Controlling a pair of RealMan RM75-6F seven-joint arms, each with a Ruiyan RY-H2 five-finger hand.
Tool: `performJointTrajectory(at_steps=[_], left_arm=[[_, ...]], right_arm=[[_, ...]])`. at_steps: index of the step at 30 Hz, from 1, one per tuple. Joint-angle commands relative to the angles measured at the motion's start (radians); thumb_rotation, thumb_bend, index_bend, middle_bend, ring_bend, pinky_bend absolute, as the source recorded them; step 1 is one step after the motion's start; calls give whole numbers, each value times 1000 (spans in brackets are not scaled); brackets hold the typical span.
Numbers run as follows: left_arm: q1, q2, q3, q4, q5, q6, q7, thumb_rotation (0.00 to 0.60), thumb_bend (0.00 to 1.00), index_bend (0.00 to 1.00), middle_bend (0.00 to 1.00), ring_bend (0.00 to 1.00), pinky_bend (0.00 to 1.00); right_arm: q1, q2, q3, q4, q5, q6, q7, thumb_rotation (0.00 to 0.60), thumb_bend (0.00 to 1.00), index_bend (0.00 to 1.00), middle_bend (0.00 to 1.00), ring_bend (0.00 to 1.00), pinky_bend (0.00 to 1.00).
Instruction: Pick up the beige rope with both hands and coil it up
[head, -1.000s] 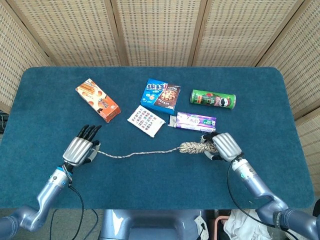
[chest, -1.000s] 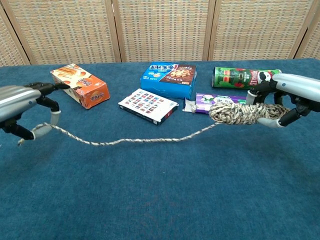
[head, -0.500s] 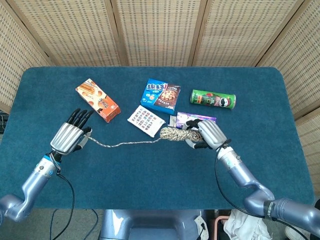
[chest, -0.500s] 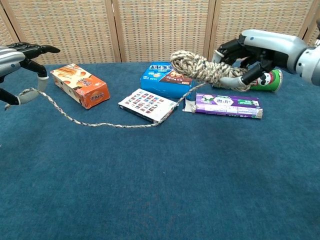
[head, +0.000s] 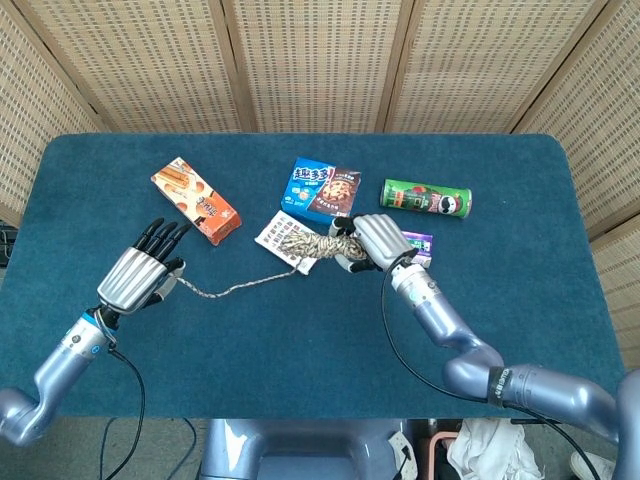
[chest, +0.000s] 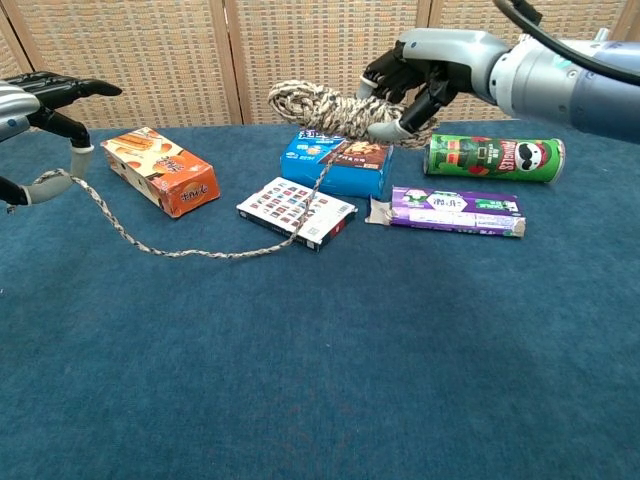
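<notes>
The right hand (chest: 415, 85) is raised well above the table (chest: 420, 380), its fingers curled around a coiled bundle of the rope (chest: 325, 105), forearm reaching in from the right. The left hand (head: 138, 275) hangs lower, near the table's left edge, back upward, fingers stretched forward, thumb and finger pinching the rope's free end.

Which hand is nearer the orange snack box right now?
Left. The left hand sits just below-left of the orange snack box, pinching the beige rope end. The right hand holds the coiled bundle further off, past the white card pack.
</notes>
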Motion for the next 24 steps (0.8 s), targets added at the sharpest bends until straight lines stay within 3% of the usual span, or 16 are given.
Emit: performJointTrajectory(at_steps=[1, 10, 17, 24], left_arm=[[1, 14, 12, -15, 21, 19, -22, 600, 468, 727, 0, 0, 0], [-35, 51, -31, -112, 30, 43, -75, 600, 467, 732, 0, 0, 0], [-95, 14, -112, -136, 10, 59, -143, 600, 467, 738, 0, 0, 0], [-134, -5, -160, -210, -40, 30, -135, 600, 471, 741, 0, 0, 0]], right_arm=[[70, -50, 25, 29, 151, 12, -137, 600, 586, 651, 613, 398, 655], [112, -153, -68, 93, 311, 173, -460, 600, 598, 662, 631, 414, 669], [108, -180, -67, 83, 310, 186, -471, 600, 601, 665, 646, 428, 697], [101, -182, -23, 49, 328, 187, -432, 600, 614, 673, 669, 455, 739]])
